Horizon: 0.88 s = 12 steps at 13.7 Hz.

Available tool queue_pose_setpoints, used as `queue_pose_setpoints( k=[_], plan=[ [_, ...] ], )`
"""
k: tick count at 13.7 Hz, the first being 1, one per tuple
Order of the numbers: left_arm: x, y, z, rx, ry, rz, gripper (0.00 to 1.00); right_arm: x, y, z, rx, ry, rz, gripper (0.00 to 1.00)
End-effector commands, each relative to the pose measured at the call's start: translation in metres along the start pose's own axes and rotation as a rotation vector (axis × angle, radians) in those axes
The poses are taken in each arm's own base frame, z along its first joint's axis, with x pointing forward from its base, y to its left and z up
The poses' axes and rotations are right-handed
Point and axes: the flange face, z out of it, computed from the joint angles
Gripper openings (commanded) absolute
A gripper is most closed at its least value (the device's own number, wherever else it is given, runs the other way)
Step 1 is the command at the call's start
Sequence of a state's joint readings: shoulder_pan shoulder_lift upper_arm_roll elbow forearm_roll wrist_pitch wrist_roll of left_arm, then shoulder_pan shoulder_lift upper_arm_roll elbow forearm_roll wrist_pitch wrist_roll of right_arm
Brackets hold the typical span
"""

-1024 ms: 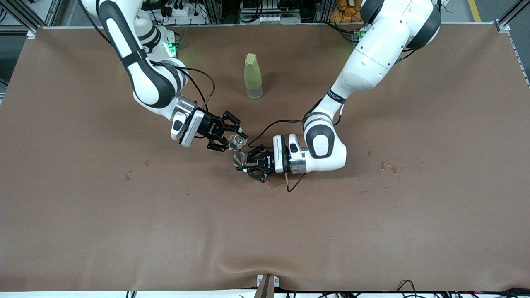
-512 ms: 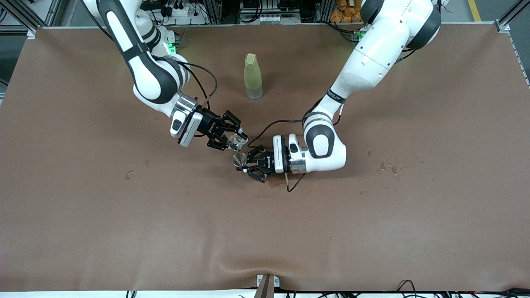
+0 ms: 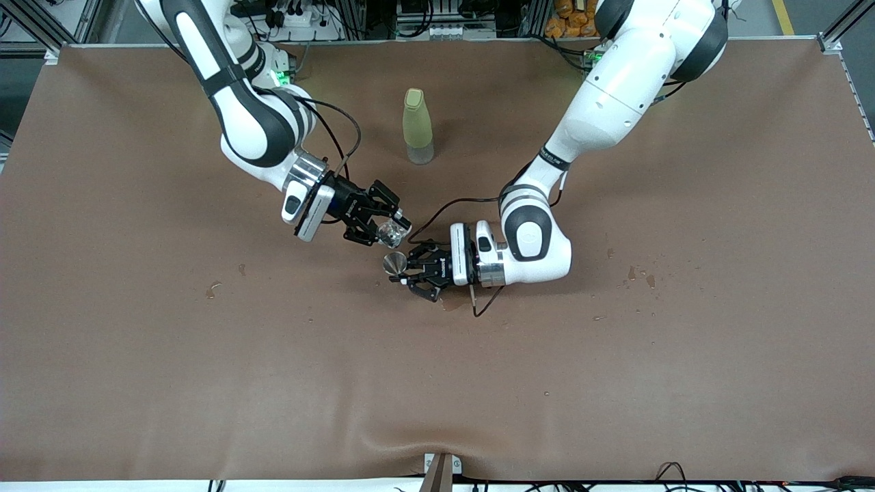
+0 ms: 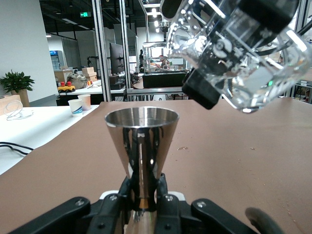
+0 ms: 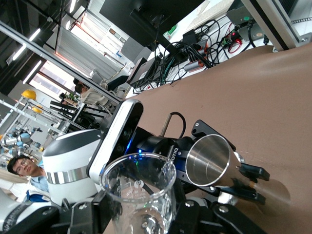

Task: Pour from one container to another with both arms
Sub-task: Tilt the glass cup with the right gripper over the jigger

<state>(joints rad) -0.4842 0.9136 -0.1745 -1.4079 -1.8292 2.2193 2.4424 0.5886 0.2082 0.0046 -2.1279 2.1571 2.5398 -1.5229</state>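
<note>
Clear cup (image 3: 390, 234) is clamped between the fingers of the right gripper (image 3: 387, 231) and hangs over the middle of the table, tipped off the vertical so that its long axis leans and its mouth points toward the goblet (image 3: 394, 263); in the right wrist view the cup (image 5: 140, 187) fills the foreground with its open rim toward the camera. The goblet is a shiny metal cone on a thin stem, upright in the left wrist view (image 4: 142, 141), mouth up, its long axis vertical, and the left gripper (image 3: 410, 268) is closed on its stem. The two vessels are just beside each other; in the left wrist view the cup (image 4: 243, 63) sits above and to one side of the goblet's rim, and whether they touch cannot be told. A tall yellow-green bottle (image 3: 417, 126) stands upright on the table, farther from the front camera than both grippers and well apart from them, toward the edge where the arm bases stand. The table (image 3: 683, 376) wears a brown covering with a few small wet spots and a ripple at the edge nearest the front camera. Around it the wrist views show aluminium framing, cables, a white bench with paper cups (image 4: 78, 107), a potted plant (image 4: 15, 83), and a person in glasses (image 5: 25, 168).
</note>
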Motion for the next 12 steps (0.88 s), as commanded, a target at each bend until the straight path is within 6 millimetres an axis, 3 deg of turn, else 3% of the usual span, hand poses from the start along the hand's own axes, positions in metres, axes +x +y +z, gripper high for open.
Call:
queue_pose_setpoints(
  k=[1, 9, 12],
  plan=[
    [0.005, -0.002, 0.005, 0.025, 0.008, -0.005, 0.00, 0.005, -0.012, 0.000, 0.004, 0.021, 0.083, 0.00],
    [0.005, 0.000, 0.007, 0.022, 0.008, -0.006, 0.00, 0.002, -0.028, 0.013, 0.014, 0.005, 0.322, 0.00],
    [0.004, 0.000, 0.007, 0.023, 0.008, -0.010, 0.00, -0.003, -0.015, 0.013, -0.030, 0.006, 0.351, 0.00]
  ],
)
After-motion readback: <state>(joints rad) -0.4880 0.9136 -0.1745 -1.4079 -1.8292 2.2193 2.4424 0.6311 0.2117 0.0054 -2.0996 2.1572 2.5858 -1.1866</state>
